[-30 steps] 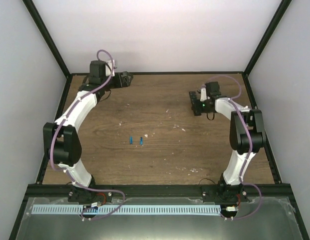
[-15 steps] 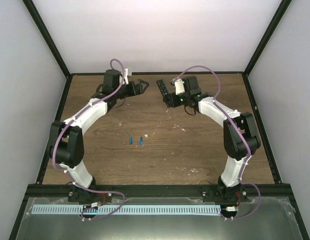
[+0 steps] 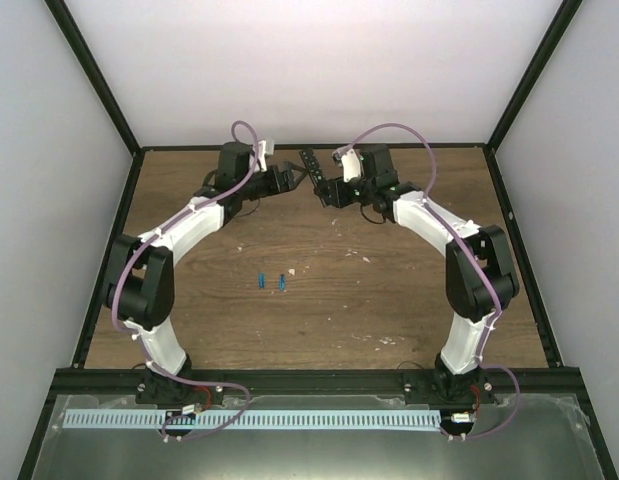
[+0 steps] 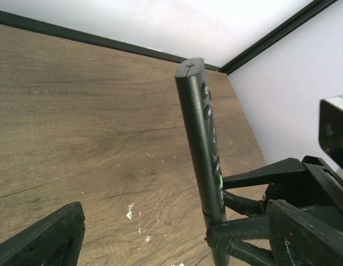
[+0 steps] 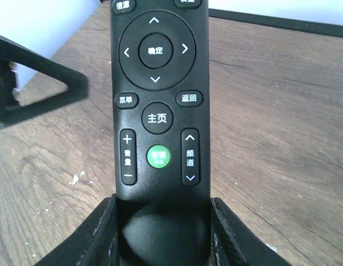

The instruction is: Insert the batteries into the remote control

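My right gripper (image 3: 329, 189) is shut on the lower end of the remote control (image 3: 310, 164) and holds it above the back middle of the table. In the right wrist view the remote control (image 5: 157, 111) lies button side up between my fingers (image 5: 99, 235). My left gripper (image 3: 293, 178) is open, just left of the remote control. In the left wrist view the remote control (image 4: 200, 138) stands between my wide-apart fingers (image 4: 46, 238). Two blue batteries (image 3: 260, 280) (image 3: 282, 281) lie side by side on the wooden table (image 3: 389, 300), well in front of both grippers.
White walls and black frame posts (image 3: 94, 85) close in the table at the back and sides. A black rail (image 3: 309, 380) runs along the near edge by the arm bases. Small white flecks (image 3: 364, 258) mark the wood.
Both arms swung in towards the back middle. My right gripper carried the remote control left, and my left gripper moved right until it is beside it.
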`<move>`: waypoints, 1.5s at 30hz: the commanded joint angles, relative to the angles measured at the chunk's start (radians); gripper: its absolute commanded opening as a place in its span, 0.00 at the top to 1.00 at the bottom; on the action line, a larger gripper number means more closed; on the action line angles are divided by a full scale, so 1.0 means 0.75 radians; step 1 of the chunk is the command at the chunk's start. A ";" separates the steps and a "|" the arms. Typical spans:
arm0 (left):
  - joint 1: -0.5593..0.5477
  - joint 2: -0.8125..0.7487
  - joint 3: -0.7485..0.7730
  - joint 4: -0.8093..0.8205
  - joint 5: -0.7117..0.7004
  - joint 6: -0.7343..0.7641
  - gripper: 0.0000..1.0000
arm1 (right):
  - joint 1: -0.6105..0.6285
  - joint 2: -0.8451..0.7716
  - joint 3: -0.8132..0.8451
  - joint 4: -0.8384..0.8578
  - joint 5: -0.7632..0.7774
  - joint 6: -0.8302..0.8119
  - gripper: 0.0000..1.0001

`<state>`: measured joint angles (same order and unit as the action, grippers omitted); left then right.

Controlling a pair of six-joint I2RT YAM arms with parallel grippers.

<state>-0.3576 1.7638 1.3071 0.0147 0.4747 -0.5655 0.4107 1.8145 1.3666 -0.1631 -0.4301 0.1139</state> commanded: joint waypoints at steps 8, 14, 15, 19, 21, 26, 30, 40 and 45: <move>-0.010 0.028 0.044 0.055 -0.035 -0.016 0.18 | 0.099 -0.039 0.079 0.071 -0.047 -0.049 0.73; -0.010 0.042 0.059 0.032 -0.060 -0.008 0.30 | 0.130 -0.037 0.099 0.068 -0.009 -0.083 0.73; -0.010 0.047 0.064 0.024 -0.061 -0.004 0.34 | 0.132 -0.036 0.100 0.067 -0.001 -0.088 0.73; -0.010 0.052 0.071 0.012 -0.068 0.001 0.47 | 0.137 -0.025 0.115 0.045 0.031 -0.106 0.73; -0.010 0.054 0.075 0.003 -0.067 0.007 0.54 | 0.141 -0.027 0.116 0.039 0.049 -0.110 0.73; -0.010 0.066 0.083 0.001 -0.057 0.012 0.67 | 0.149 -0.030 0.117 0.040 0.051 -0.120 0.73; -0.011 0.068 0.086 0.005 -0.043 0.016 0.75 | 0.153 -0.029 0.115 0.041 0.058 -0.120 0.70; -0.010 0.060 0.056 0.087 0.064 0.052 0.91 | 0.152 -0.040 0.102 0.063 0.050 -0.113 0.57; 0.012 0.052 0.031 0.126 0.141 0.098 0.94 | 0.147 -0.072 0.075 0.070 0.101 -0.131 0.40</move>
<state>-0.3645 1.8000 1.3506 0.0437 0.5110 -0.5323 0.5152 1.8122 1.4059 -0.1291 -0.3813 0.0345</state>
